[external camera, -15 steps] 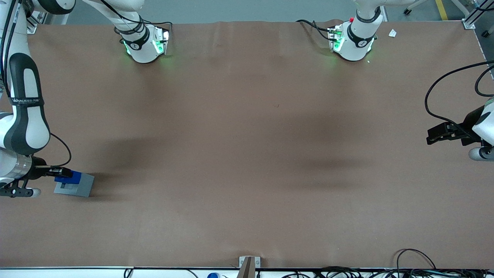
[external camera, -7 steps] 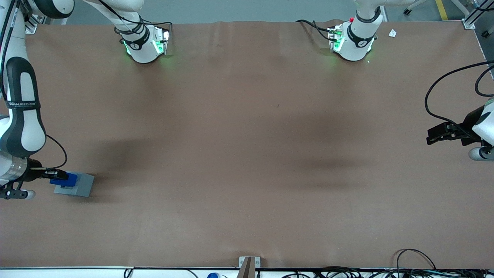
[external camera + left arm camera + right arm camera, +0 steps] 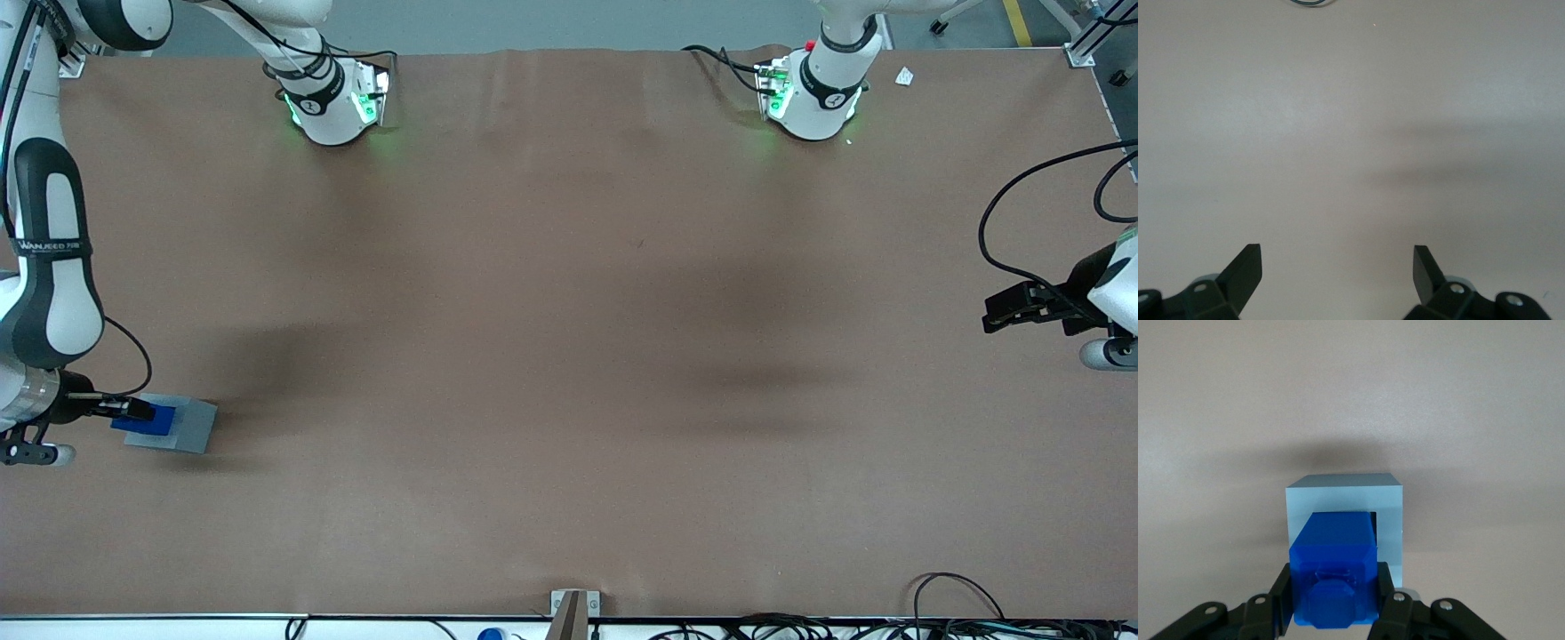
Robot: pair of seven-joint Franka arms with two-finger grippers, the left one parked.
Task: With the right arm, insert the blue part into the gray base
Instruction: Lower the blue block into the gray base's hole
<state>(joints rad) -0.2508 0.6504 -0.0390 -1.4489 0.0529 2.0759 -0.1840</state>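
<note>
The gray base (image 3: 182, 424) sits on the brown table near the working arm's end; in the right wrist view it (image 3: 1388, 503) shows its light top and square socket. My right gripper (image 3: 133, 412) is shut on the blue part (image 3: 145, 420), gripping it by its two sides. In the right wrist view the blue part (image 3: 1335, 567) sits between the black fingers (image 3: 1386, 590), its lower end reaching down to the base's socket, with a dark sliver of socket showing beside it. I cannot tell how deep it sits.
The two arm bases (image 3: 333, 98) (image 3: 813, 93) stand at the table edge farthest from the front camera. A small metal bracket (image 3: 573, 604) and cables lie at the edge nearest that camera. The parked arm's gripper (image 3: 1022, 307) hangs at its end.
The right gripper has moved with the blue part only slightly, staying at the base's socket. The base has not moved.
</note>
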